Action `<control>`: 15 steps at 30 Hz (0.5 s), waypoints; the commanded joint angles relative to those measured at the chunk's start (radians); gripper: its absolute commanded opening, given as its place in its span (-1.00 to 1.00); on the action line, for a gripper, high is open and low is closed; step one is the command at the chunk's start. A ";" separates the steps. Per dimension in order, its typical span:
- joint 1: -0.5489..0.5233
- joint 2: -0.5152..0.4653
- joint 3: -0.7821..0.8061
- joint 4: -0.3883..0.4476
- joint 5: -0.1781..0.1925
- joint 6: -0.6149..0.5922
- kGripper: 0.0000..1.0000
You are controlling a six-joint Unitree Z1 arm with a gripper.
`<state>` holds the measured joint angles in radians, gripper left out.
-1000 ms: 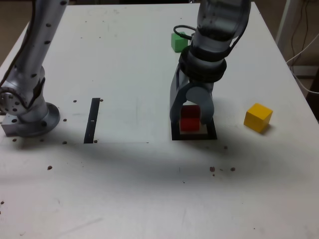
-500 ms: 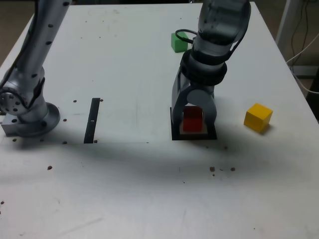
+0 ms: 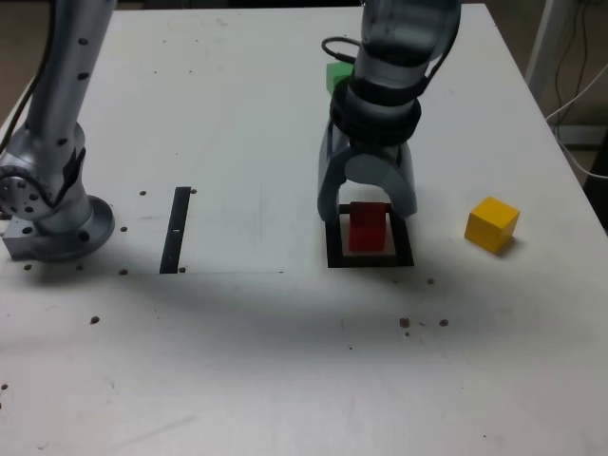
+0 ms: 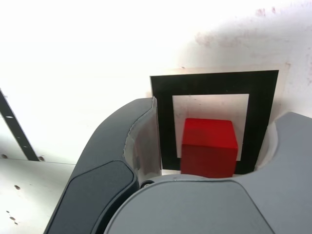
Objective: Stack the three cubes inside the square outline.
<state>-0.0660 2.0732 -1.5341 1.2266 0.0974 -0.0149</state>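
The red cube (image 3: 368, 226) sits inside the square outline (image 3: 370, 259), a little right of the frame's centre in the exterior view. The wrist view shows it resting on the white middle, close to the inner edge of the black border nearest the camera. The gripper (image 3: 366, 198) hangs just above it with its jaws spread apart, one on each side of the cube, with a gap showing between each jaw and the cube in the wrist view. So the claw is released and carries nothing.

The first step looks done: one cube placed, two to go. The yellow cube (image 3: 492, 224) lies well apart at the right of the frame, out in the open on the white table (image 3: 237, 361). The green cube (image 3: 335, 78) is in the upper middle, partly hidden behind the arm (only a corner shows).

Next, I judge, the arm must lift straight clear so neither jaw nudges the red cube, then go to one of the loose cubes. The yellow one looks the easier reach. Setting it down will need it squared to the red top, since that face gives little room for error.
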 commanded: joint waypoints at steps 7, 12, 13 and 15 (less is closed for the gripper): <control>-0.005 -0.042 -0.009 0.026 0.031 0.005 0.99; -0.021 -0.040 -0.061 0.061 0.045 0.038 0.99; -0.024 -0.038 -0.075 0.069 0.047 0.048 0.99; -0.029 -0.029 -0.106 0.084 0.051 0.069 0.99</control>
<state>-0.0918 2.0368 -1.6201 1.3010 0.1447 0.0405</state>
